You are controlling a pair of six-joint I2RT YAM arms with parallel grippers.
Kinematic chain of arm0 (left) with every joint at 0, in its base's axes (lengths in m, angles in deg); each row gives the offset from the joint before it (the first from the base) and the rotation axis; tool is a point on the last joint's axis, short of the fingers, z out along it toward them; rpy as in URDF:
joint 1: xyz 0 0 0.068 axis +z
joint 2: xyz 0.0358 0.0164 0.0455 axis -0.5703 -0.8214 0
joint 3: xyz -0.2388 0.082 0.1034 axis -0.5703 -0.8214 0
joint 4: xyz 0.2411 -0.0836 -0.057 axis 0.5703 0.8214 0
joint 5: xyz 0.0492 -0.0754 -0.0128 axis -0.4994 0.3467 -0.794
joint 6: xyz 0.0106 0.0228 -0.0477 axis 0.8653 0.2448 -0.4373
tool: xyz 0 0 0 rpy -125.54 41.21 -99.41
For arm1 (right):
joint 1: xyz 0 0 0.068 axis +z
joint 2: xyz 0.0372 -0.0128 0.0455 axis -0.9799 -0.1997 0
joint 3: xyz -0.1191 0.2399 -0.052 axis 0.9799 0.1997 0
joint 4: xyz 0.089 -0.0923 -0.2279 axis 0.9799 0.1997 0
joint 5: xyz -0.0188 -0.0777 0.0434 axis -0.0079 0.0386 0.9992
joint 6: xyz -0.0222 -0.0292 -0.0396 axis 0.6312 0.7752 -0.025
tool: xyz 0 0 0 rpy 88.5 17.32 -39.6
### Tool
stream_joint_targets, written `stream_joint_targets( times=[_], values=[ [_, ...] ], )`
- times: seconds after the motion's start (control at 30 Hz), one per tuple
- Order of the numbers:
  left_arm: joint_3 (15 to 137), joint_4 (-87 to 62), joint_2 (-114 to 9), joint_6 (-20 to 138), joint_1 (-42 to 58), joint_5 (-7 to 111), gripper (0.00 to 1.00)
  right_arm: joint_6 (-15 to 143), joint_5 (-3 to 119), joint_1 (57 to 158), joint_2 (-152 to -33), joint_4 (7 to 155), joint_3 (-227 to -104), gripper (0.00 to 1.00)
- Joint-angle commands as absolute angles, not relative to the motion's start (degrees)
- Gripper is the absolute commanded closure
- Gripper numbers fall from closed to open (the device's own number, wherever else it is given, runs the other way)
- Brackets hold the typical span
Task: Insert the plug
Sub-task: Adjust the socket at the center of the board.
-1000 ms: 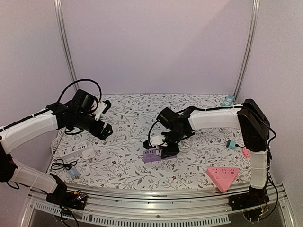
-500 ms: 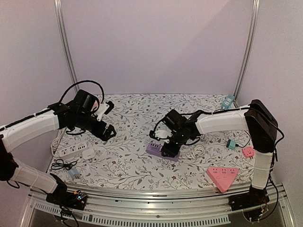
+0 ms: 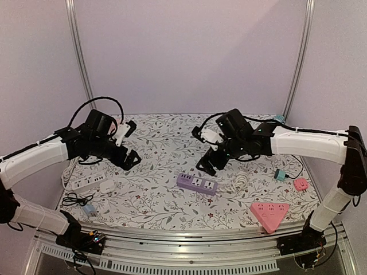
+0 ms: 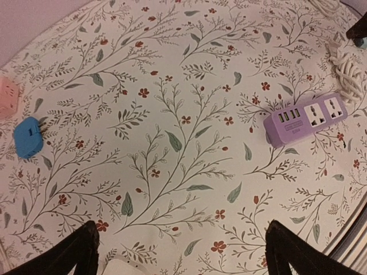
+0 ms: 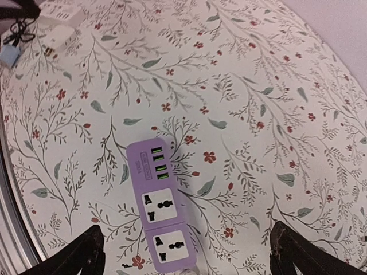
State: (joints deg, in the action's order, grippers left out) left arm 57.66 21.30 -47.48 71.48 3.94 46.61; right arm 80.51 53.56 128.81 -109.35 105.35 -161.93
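A purple power strip [image 3: 196, 183] lies flat on the flowered table, its two sockets and USB ports facing up [image 5: 159, 205]. Its coiled white cord [image 3: 241, 182] lies just to its right. My right gripper [image 3: 202, 148] hangs open above and behind the strip, holding nothing [image 5: 186, 252]. A white plug block [image 3: 106, 186] rests at the left beside a white power strip [image 3: 86, 183]. My left gripper [image 3: 129, 154] hovers open and empty over the table to the right of that plug [image 4: 183, 252]. The purple strip [image 4: 307, 117] shows at the right of the left wrist view.
A pink triangular power strip [image 3: 268, 213] lies front right, with a teal adapter [image 3: 280, 175] and a small pink one [image 3: 299, 184] behind it. A black cable with a blue connector [image 3: 86, 209] lies front left. Metal rails run along the near edge.
My right gripper opened, let go of the purple strip after shifting it rightward, and rose back to the right. The left arm barely moved.
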Motion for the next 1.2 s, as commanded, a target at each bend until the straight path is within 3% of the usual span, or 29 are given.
stream_joint_targets(
  times=[0.0,0.17,0.27,0.43,0.73,0.97,1.17],
  values=[
    [56.37,19.15,-45.87,71.16,4.63,47.50,0.01,60.18,43.37,121.28,-97.38,102.57,-160.73,0.01],
    [56.29,18.81,-46.55,71.10,4.54,49.60,0.01,40.00,45.38,108.07,-88.13,105.64,-151.55,0.02],
    [56.62,19.41,-47.18,71.10,4.45,49.88,0.00,34.53,44.29,103.89,-87.53,113.22,-148.72,0.13],
    [56.54,19.59,-47.07,71.15,4.36,49.31,0.01,32.34,46.83,104.32,-90.77,120.49,-146.17,0.28],
    [56.67,19.70,-47.68,71.09,4.32,49.36,0.01,25.41,53.93,110.52,-96.28,110.63,-140.15,0.31],
    [56.66,20.28,-47.56,71.11,4.28,48.01,0.01,28.07,57.65,110.56,-107.96,106.95,-146.73,0.44],
    [56.58,20.49,-47.58,71.13,4.33,46.59,0.00,32.36,55.75,110.53,-114.76,109.59,-153.59,0.46]
  ],
)
